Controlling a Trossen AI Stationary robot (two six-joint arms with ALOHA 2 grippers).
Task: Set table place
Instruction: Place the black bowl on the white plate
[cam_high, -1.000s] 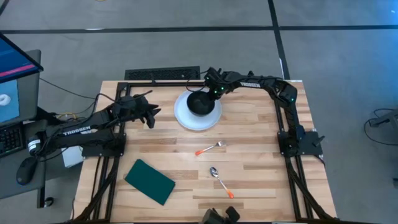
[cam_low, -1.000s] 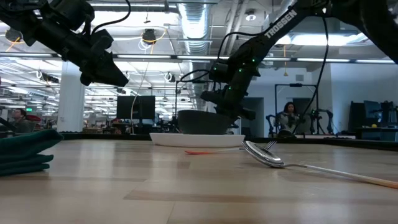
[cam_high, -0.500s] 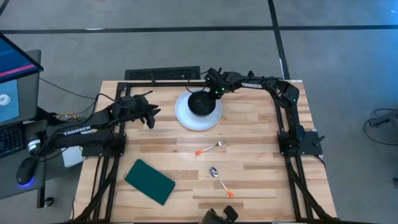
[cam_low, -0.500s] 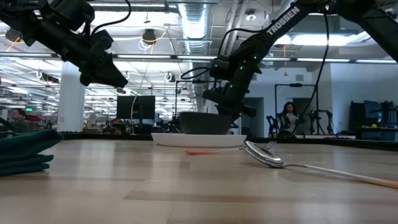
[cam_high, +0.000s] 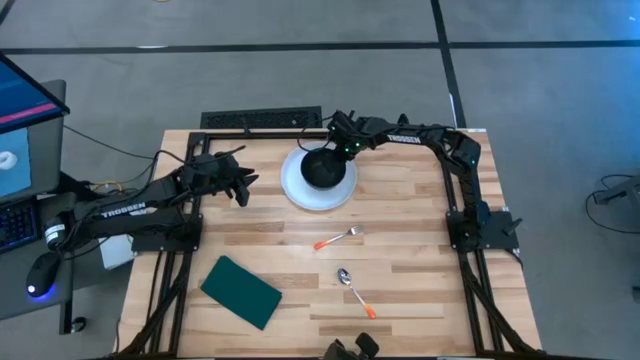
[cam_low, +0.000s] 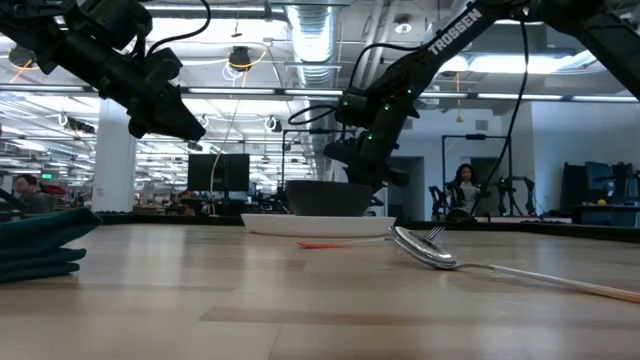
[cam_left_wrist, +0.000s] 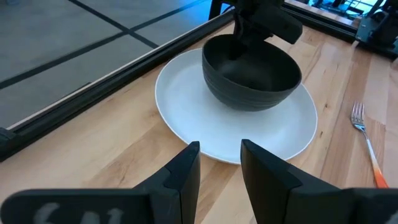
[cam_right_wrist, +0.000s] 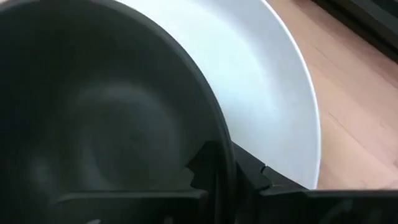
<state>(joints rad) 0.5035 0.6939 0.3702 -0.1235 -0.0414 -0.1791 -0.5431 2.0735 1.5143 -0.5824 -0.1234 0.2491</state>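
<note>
Currently the right gripper (cam_high: 338, 150) is clamped on the rim of the black bowl (cam_high: 322, 166), w/ one finger inside and one outside. Bowl sits on the white plate (cam_high: 299, 190) at the far centre of the worktop (cam_high: 400, 260). Left gripper (cam_high: 243, 184) hovers nearby to the plate's left, fingers narrowly apart, holding nothing.

The wooden surface (cam_high: 400, 215) has a white plate (cam_high: 300, 190) sitting toward the far middle. Nearer in, there's an orange-handled fork (cam_high: 337, 238), then a spoon (cam_high: 354, 291), and a dark green pad (cam_high: 241, 291) near-left.
</note>
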